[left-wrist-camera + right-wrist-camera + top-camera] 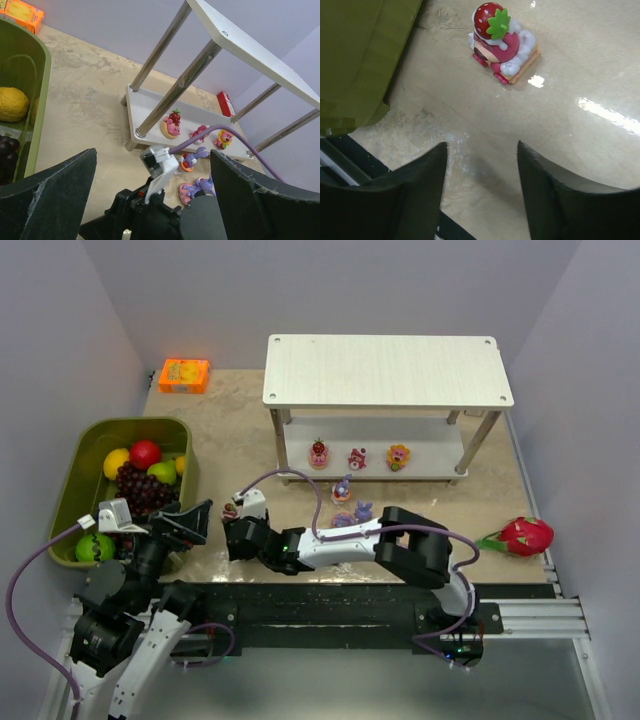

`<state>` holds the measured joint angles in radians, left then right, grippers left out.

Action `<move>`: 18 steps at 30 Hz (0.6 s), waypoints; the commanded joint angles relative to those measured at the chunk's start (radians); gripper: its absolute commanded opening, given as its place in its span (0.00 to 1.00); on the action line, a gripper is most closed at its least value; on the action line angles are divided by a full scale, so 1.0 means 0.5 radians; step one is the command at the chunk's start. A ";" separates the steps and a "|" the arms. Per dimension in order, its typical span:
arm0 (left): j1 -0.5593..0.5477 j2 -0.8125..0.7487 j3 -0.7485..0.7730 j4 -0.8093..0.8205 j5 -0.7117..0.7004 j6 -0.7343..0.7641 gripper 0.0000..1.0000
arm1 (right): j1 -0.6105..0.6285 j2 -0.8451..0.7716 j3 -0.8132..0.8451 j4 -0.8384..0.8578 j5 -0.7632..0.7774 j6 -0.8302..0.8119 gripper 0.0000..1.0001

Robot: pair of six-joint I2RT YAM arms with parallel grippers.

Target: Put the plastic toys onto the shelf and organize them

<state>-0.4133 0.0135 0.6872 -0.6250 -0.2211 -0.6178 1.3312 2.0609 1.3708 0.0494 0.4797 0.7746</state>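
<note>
My right gripper (482, 147): parted, holding nothing; open tabletop (570, 75) before strawberry toy (501, 42).
Edge: green bin (360, 60) wall near.
My left gripper (152, 152): wide, holding nothing.
Hidden: bunnies (197, 187) partly behind my right arm (150, 220).

Pale matt wood-grain top board of shelf (385, 370), shiny metal legs (159, 50), glossy plastic strawberry toy (502, 42), polished stone-look surface (580, 150), smooth plastic bin (72, 480), scuffed matt black left pincer fingers (50, 195)

Bunnies (362, 510) partly behind right arm (340, 545); bin (39, 80) cut by left edge.

Three toys (357, 458) on shelf's lower board (436, 452)
</note>
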 commanded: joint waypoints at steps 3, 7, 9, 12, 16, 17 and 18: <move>0.014 -0.052 0.015 0.011 -0.006 -0.016 0.99 | -0.008 0.152 0.158 0.171 -0.057 0.074 0.47; 0.014 -0.049 0.015 0.011 -0.009 -0.019 1.00 | -0.067 0.216 0.124 0.318 -0.082 0.101 0.40; 0.014 -0.049 0.012 0.008 -0.006 -0.019 0.99 | -0.116 0.244 0.096 0.379 -0.109 0.089 0.38; 0.014 -0.045 0.012 0.011 -0.006 -0.013 1.00 | -0.171 0.284 0.072 0.465 -0.192 0.083 0.36; 0.014 -0.036 0.015 0.008 -0.012 -0.016 0.99 | -0.254 0.333 0.047 0.497 -0.208 0.123 0.35; 0.014 -0.036 0.015 0.011 -0.009 -0.013 1.00 | -0.263 0.333 0.038 0.496 -0.196 0.129 0.35; 0.014 -0.036 0.015 0.008 -0.009 -0.016 1.00 | -0.281 0.330 0.017 0.496 -0.180 0.135 0.34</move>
<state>-0.4133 0.0135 0.6872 -0.6254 -0.2207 -0.6178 1.2179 2.2173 1.4086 0.2642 0.3794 0.8124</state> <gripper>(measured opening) 0.994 0.351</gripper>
